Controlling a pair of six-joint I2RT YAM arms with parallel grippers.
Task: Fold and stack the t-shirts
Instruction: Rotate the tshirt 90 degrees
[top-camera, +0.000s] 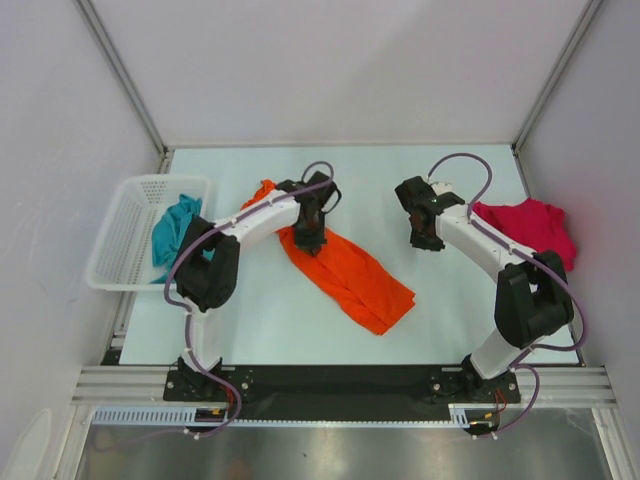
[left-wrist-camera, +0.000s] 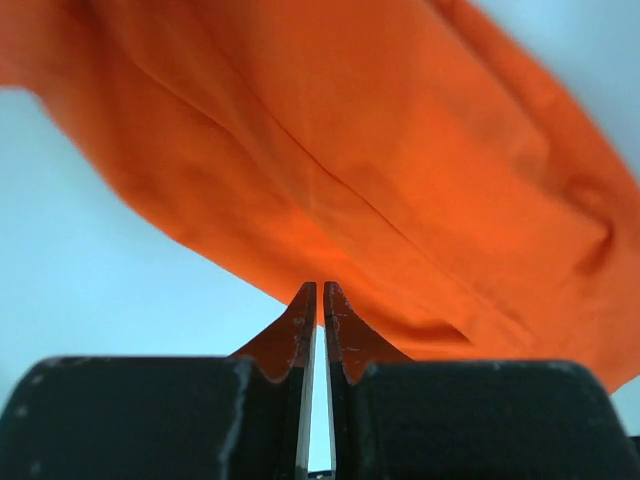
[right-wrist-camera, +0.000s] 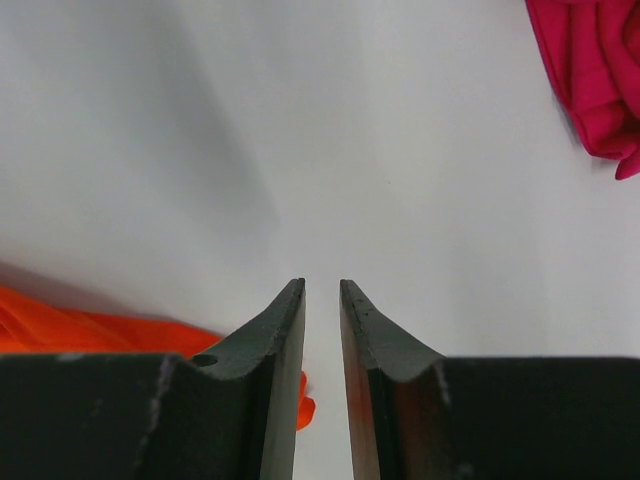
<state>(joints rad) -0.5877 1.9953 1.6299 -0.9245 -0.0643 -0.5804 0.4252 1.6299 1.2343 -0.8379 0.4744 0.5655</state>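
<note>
The orange t-shirt (top-camera: 345, 270) lies crumpled in a long diagonal strip across the middle of the table. My left gripper (top-camera: 310, 238) hovers over its upper part. In the left wrist view the left gripper (left-wrist-camera: 320, 285) is shut, its tips at the edge of the orange cloth (left-wrist-camera: 400, 150), with only table showing through the thin slit. The crimson t-shirt (top-camera: 535, 228) lies bunched at the right edge. My right gripper (top-camera: 427, 242) hangs over bare table between the two shirts, jaws nearly together and holding nothing (right-wrist-camera: 322, 282). The teal t-shirt (top-camera: 175, 232) sits in the basket.
A white mesh basket (top-camera: 130, 190) stands at the left edge of the table, partly over the side. In the right wrist view the crimson shirt (right-wrist-camera: 590, 70) is at the top right and an end of the orange shirt (right-wrist-camera: 80, 325) at the lower left. Enclosure walls ring the table.
</note>
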